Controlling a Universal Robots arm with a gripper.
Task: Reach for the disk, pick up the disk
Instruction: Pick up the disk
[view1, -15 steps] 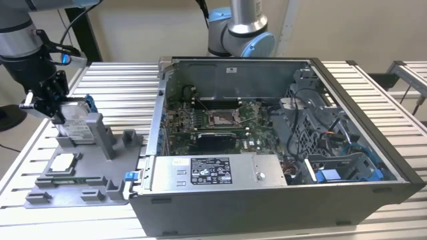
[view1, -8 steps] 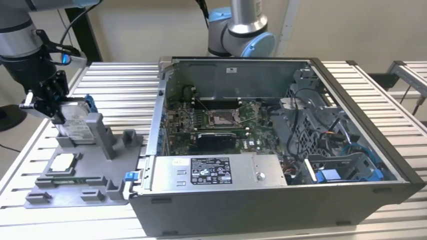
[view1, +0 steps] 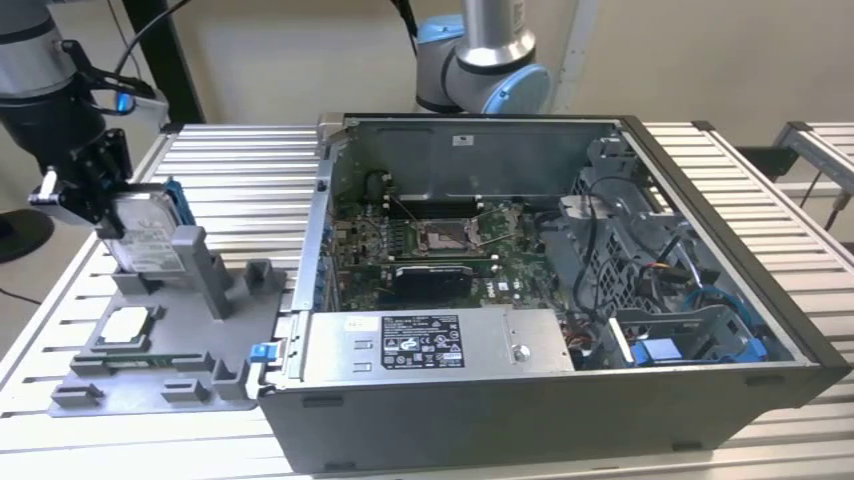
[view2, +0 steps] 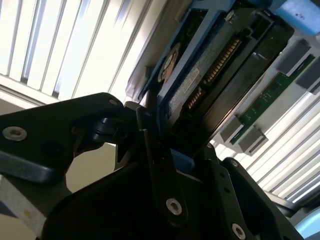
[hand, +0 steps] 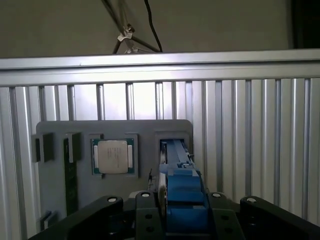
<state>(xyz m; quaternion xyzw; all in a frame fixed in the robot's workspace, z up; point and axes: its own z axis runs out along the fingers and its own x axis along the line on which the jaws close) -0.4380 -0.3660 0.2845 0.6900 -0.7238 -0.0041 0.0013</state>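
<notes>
The disk (view1: 150, 240) stands on edge at the back of the grey tray (view1: 174, 370), on the exterior view's left; silver metal, white label, blue bracket on its edges. My gripper (view1: 110, 195) comes down from above, black fingers clamped on the disk's upper part. The first wrist view shows the disk's blue bracket (hand: 181, 192) running between my fingers (hand: 145, 220), with the tray (hand: 145, 132) beyond it. In the second wrist view the disk's connector edge (view2: 210, 75) sticks out past a finger (view2: 155, 165). Whether its lower edge still sits in the tray slot I cannot tell.
A small square silver chip (view1: 127, 322) lies in the tray, also in the first wrist view (hand: 113, 156). A large open computer case (view1: 534, 400) stands just to the tray's right in the exterior view. Another arm's base (view1: 481, 60) rises behind it. The table is slatted metal.
</notes>
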